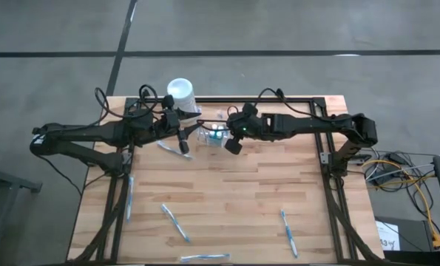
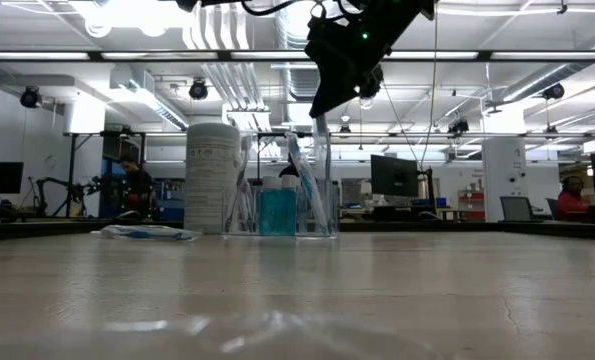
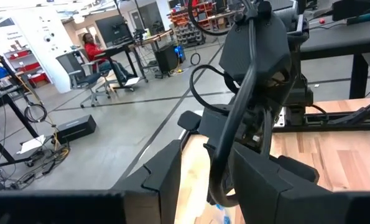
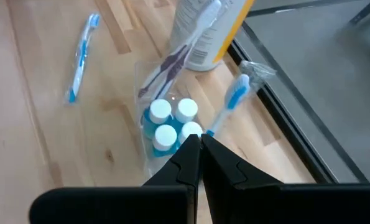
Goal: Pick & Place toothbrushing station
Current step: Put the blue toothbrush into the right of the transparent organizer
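Note:
The toothbrushing station [image 1: 211, 134] is a small clear holder standing near the table's far edge, with blue white-capped bottles [image 4: 171, 124] inside it and a toothbrush [image 4: 172, 59] leaning in it. It also shows in the low view as the clear holder [image 2: 282, 205]. My right gripper [image 4: 200, 144] is shut and slants down just above the holder's right end; the low view shows its tip [image 2: 322, 108] a little above the rim. My left gripper [image 3: 212, 186] hangs high and level to the holder's left, its fingers apart with nothing between them.
A tall white cylinder [image 1: 181, 91] stands just behind and left of the holder. A wrapped toothbrush [image 4: 237, 93] is held in my right gripper and another lies to the holder's left. Several more [image 1: 175, 222] lie across the near half.

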